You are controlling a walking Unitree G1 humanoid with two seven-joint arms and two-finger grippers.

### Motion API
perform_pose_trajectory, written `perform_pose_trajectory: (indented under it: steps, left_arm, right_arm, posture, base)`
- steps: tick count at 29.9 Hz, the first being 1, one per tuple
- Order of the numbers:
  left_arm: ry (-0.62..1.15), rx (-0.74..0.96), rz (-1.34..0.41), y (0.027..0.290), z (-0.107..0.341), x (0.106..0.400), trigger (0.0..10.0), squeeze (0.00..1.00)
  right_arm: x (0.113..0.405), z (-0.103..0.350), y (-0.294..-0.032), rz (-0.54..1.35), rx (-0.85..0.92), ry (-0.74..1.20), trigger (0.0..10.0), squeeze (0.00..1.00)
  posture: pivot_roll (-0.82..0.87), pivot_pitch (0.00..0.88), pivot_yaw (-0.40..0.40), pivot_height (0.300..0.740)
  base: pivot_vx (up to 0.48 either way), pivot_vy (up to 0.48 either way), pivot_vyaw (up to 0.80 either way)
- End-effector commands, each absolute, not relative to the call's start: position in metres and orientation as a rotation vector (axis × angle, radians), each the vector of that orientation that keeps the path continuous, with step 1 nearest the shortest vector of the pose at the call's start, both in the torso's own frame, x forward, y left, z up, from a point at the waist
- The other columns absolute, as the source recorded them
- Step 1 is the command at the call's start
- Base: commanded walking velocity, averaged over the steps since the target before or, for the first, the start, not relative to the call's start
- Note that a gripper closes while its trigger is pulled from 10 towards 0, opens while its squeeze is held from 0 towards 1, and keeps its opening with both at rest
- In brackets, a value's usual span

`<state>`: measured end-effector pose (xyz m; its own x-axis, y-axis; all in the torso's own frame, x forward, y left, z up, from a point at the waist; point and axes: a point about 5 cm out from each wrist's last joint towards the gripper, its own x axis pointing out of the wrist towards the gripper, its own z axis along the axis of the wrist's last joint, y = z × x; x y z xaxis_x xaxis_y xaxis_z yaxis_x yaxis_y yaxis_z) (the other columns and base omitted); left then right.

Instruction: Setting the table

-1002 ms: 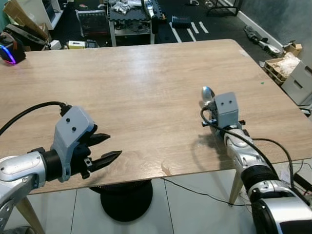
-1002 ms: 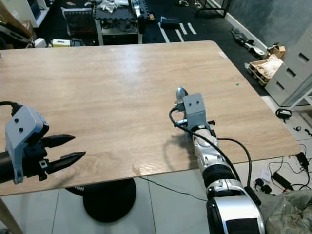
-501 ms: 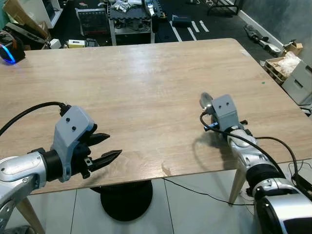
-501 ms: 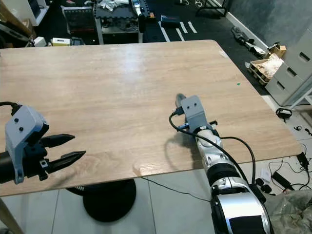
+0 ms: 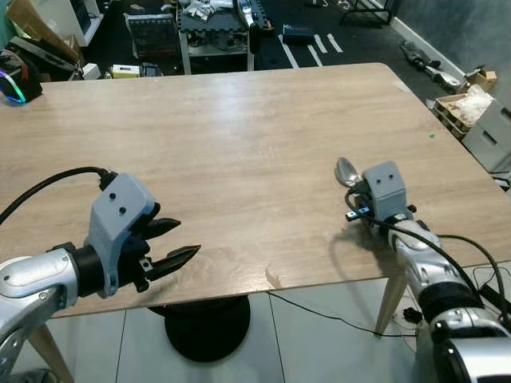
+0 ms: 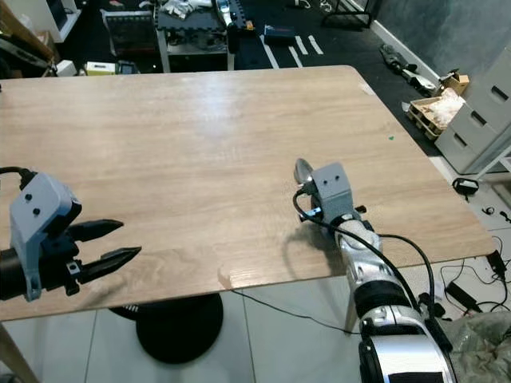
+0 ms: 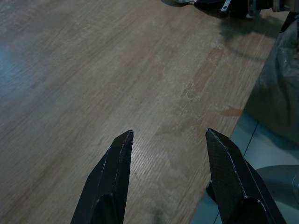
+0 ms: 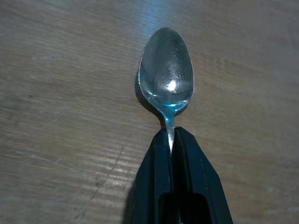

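A silver spoon (image 8: 167,77) has its bowl just over the wooden table (image 5: 223,136), near the right front part. My right gripper (image 8: 171,140) is shut on the spoon's neck, and its grey housing hides the handle in the head views, where only the bowl (image 5: 346,171) sticks out. My left gripper (image 5: 177,242) hovers at the table's front left edge, open, with nothing between its fingers (image 7: 117,168).
Beyond the table's far edge stand a rack of clutter (image 5: 211,20) and boxes on dark floor. Grey drawers (image 5: 495,132) and a cardboard tray (image 5: 459,108) lie off the right side. A black pedestal base (image 5: 207,323) sits under the table.
My right gripper has carried the spoon a little to the right and nearer the front edge. The left arm has stayed still.
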<state>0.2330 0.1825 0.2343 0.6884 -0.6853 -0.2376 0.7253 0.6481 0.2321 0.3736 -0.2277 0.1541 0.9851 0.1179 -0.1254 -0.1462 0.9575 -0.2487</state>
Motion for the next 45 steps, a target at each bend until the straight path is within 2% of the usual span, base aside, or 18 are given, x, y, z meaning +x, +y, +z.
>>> perform_pose_trajectory:
  steps: [1,2,5,21,22,23,24,30,31,38,42,45]
  left_arm:
    - [0.135,0.32,-0.82,0.18,0.232,0.233,10.0,0.0]
    - [0.135,0.324,-0.821,0.18,0.232,0.234,10.0,0.0]
    - [0.135,0.325,-0.821,0.18,0.232,0.234,10.0,0.0]
    - [0.12,0.329,-0.836,0.176,0.232,0.241,10.0,0.0]
    - [0.12,0.328,-0.836,0.176,0.231,0.24,10.0,0.0]
    - [0.12,0.328,-0.836,0.176,0.231,0.24,10.0,0.0]
    - [0.12,0.328,-0.835,0.176,0.231,0.24,10.0,0.0]
    - [0.118,0.33,-0.834,0.176,0.231,0.242,10.0,0.0]
    - [0.117,0.33,-0.834,0.176,0.231,0.242,10.0,0.0]
    - [0.113,0.327,-0.836,0.175,0.23,0.243,10.0,0.0]
    - [0.106,0.318,-0.842,0.172,0.229,0.244,10.0,0.0]
    - [0.102,0.312,-0.847,0.171,0.228,0.246,10.0,0.0]
  right_arm:
    - [0.36,0.123,-0.225,0.16,-0.154,0.237,10.0,0.0]
    - [0.351,0.12,-0.216,0.184,-0.077,0.244,10.0,0.0]
    - [0.348,0.119,-0.213,0.192,-0.056,0.249,10.0,0.0]
    - [0.329,0.111,-0.204,0.199,-0.101,0.257,10.0,0.0]
    - [0.329,0.111,-0.203,0.198,-0.097,0.255,10.0,0.77]
    - [0.329,0.112,-0.202,0.197,-0.094,0.253,10.0,0.77]
    - [0.329,0.113,-0.201,0.197,-0.09,0.248,10.0,1.0]
    - [0.333,0.12,-0.202,0.178,-0.058,0.209,10.0,1.0]
    - [0.334,0.123,-0.203,0.172,-0.047,0.203,10.0,0.0]
    - [0.334,0.142,-0.211,0.143,0.053,0.118,10.0,0.0]
    - [0.326,0.177,-0.217,0.194,0.34,-0.102,10.0,0.0]
    - [0.319,0.19,-0.217,0.219,0.403,-0.182,10.0,0.0]
  posture:
    - [0.18,0.136,0.093,0.74]
    - [0.18,0.135,0.095,0.74]
    - [0.18,0.135,0.095,0.74]
    - [0.16,0.117,0.104,0.74]
    - [0.17,0.116,0.104,0.74]
    - [0.17,0.115,0.105,0.74]
    - [0.17,0.115,0.105,0.74]
    - [0.17,0.111,0.105,0.74]
    - [0.17,0.11,0.104,0.74]
    - [0.16,0.104,0.102,0.74]
    - [0.14,0.094,0.103,0.74]
    - [0.13,0.089,0.106,0.74]
  base:
    - [0.0,0.0,0.0]
    - [0.0,0.0,0.0]
    - [0.0,0.0,0.0]
    - [0.0,0.0,0.0]
    - [0.0,0.0,0.0]
    - [0.0,0.0,0.0]
    - [0.0,0.0,0.0]
    - [0.0,0.0,0.0]
    - [0.0,0.0,0.0]
    - [0.0,0.0,0.0]
    - [0.0,0.0,0.0]
    - [0.0,0.0,0.0]
